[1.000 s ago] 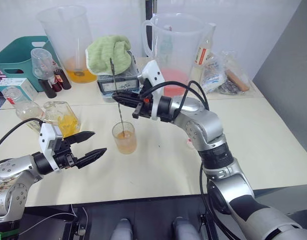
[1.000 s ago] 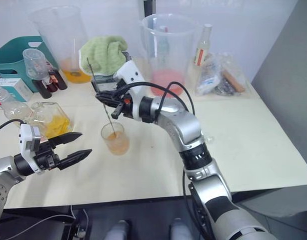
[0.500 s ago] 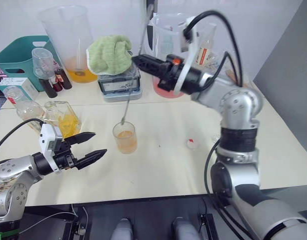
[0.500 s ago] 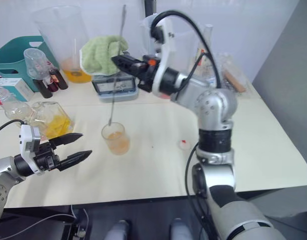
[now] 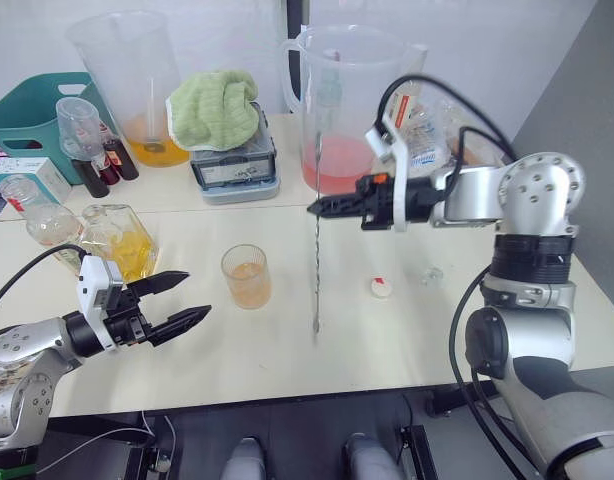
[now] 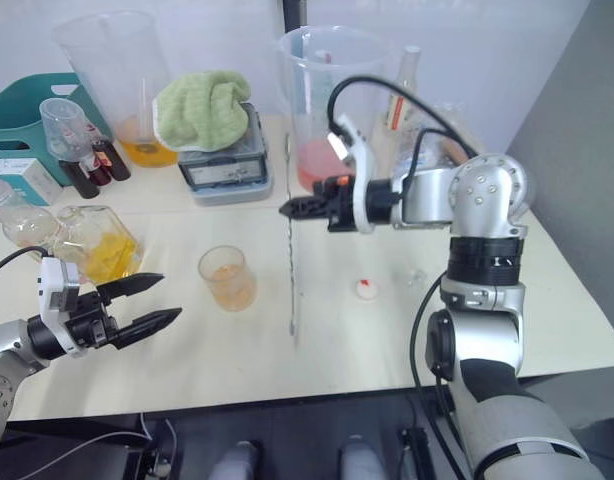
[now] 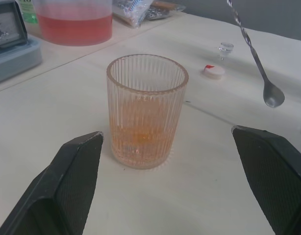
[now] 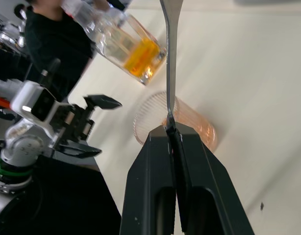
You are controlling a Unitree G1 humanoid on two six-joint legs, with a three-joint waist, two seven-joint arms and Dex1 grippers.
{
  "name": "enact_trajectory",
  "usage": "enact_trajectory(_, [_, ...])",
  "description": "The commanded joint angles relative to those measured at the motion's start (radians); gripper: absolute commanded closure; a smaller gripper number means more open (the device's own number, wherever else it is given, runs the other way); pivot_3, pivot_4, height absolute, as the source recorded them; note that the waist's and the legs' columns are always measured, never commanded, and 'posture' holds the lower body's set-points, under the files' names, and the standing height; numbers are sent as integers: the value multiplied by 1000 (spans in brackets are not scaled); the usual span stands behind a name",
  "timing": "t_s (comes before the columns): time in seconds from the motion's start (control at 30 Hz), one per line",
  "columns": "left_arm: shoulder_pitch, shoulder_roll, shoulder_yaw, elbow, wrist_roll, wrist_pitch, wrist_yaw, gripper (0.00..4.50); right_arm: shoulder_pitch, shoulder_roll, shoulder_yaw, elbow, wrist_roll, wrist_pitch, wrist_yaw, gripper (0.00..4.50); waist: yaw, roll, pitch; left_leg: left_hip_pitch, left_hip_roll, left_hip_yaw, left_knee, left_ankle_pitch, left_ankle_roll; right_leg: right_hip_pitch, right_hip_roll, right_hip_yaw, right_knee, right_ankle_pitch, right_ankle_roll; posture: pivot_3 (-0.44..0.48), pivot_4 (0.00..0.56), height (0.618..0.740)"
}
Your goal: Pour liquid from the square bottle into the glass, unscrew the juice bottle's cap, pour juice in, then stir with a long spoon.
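Note:
The glass (image 5: 246,277), a ribbed tumbler with a little orange liquid, stands mid-table. My right gripper (image 5: 317,207) is shut on the long spoon (image 5: 316,270), which hangs upright to the right of the glass, its bowl just above the table. The left gripper (image 5: 197,294) is open, low and to the left of the glass; its fingers (image 7: 74,186) flank the glass (image 7: 146,111) from a distance. The square bottle (image 5: 125,243) stands at the left. On the table right of the spoon lies the white cap (image 5: 382,288). The juice bottle (image 6: 405,88) stands at the back.
Two big clear pitchers (image 5: 127,80) (image 5: 342,100) stand at the back, with a scale (image 5: 235,165) under a green cloth (image 5: 215,105) between them. A teal basket (image 5: 32,115) and a round flask (image 5: 42,215) are at the left. A small glass stopper (image 5: 431,274) lies near the cap.
My right gripper has lifted the spoon out of the glass and swung it to the right, so it now hangs upright beside the glass. The left gripper has stayed put.

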Motion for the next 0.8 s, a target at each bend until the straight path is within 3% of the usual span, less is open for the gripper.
enact_trajectory(0.03, [10, 6, 6, -16, 7, -30, -18, 49, 13, 19, 59, 50, -88, -8, -16, 4500, 0, 0, 0, 0, 0, 0, 0, 0, 0, 0, 0, 0, 0, 0, 0, 0, 150, 740])
enact_trajectory(0.13, [13, 5, 10, -23, 2, -26, -17, 49, 25, 26, 98, 99, -151, -46, -7, 4500, 2, 0, 0, 0, 0, 0, 0, 0, 0, 0, 0, 0, 0, 0, 0, 0, 150, 740])
enact_trajectory(0.23, [25, 7, 16, -35, -2, -26, -17, 49, 38, 59, 158, 269, -281, -174, -34, 4500, 1, 0, 0, 0, 0, 0, 0, 0, 0, 1, 0, 0, 0, 0, 0, 0, 150, 740])
enact_trajectory(0.57, [53, 5, 30, -59, -14, -25, -2, 49, 9, 127, 165, 529, -449, -380, 1, 4500, 0, 0, 0, 1, 0, 0, 0, 0, 0, 1, 0, 0, 0, 0, 0, 0, 150, 740])
enact_trajectory(0.7, [61, 11, 44, -56, -18, -23, -8, 0, 20, 123, 161, 525, -469, -390, 27, 3240, 2, 0, 0, 3, 0, 0, 0, 0, 0, 2, 0, 0, 1, 0, 0, 0, 150, 740])
enact_trajectory(0.8, [64, 17, 57, -44, -19, -23, -16, 0, 42, 97, 162, 428, -456, -355, 53, 2189, 6, 0, 0, 3, 0, 0, 1, 0, 0, 2, 0, 0, 1, 0, 0, 0, 150, 740])
